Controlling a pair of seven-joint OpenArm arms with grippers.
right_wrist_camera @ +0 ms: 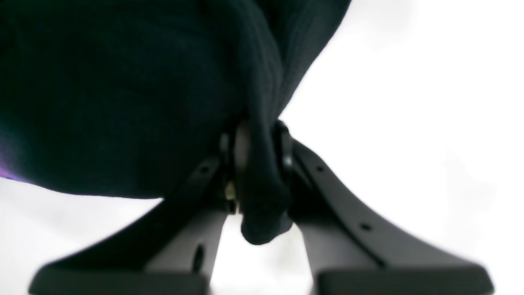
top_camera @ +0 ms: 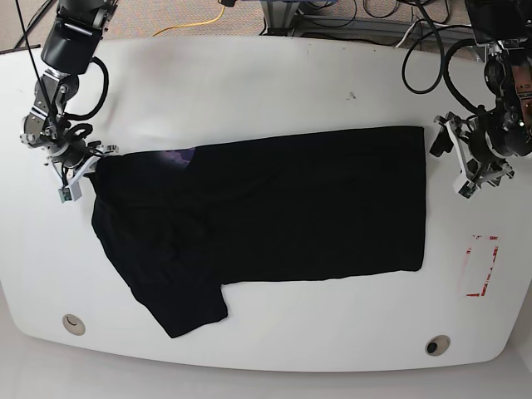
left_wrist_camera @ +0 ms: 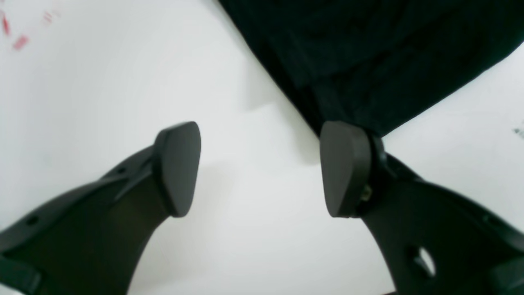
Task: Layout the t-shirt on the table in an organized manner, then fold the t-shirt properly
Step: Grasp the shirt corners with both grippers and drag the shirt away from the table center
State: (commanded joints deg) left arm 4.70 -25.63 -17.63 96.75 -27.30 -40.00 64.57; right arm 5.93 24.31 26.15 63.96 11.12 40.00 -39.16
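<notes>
The black t-shirt (top_camera: pixel 274 208) lies spread across the middle of the white table (top_camera: pixel 266 83), collar end to the left, one sleeve (top_camera: pixel 187 307) pointing toward the front edge. My right gripper (top_camera: pixel 90 160) is at the shirt's upper left corner. In the right wrist view my right gripper (right_wrist_camera: pixel 262 164) is shut on a bunched fold of the t-shirt (right_wrist_camera: pixel 123 102). My left gripper (top_camera: pixel 439 140) hovers by the upper right hem corner. In the left wrist view my left gripper (left_wrist_camera: pixel 262 168) is open, one fingertip (left_wrist_camera: pixel 346 168) at the corner of the t-shirt (left_wrist_camera: pixel 368 53), with nothing between the pads.
A red tape rectangle (top_camera: pixel 480 266) marks the table at the right; it shows faintly as red tape marks (left_wrist_camera: pixel 20 41) in the left wrist view. Two small round holes (top_camera: pixel 73 323) (top_camera: pixel 436 345) sit near the front edge. Cables hang beyond the far edge.
</notes>
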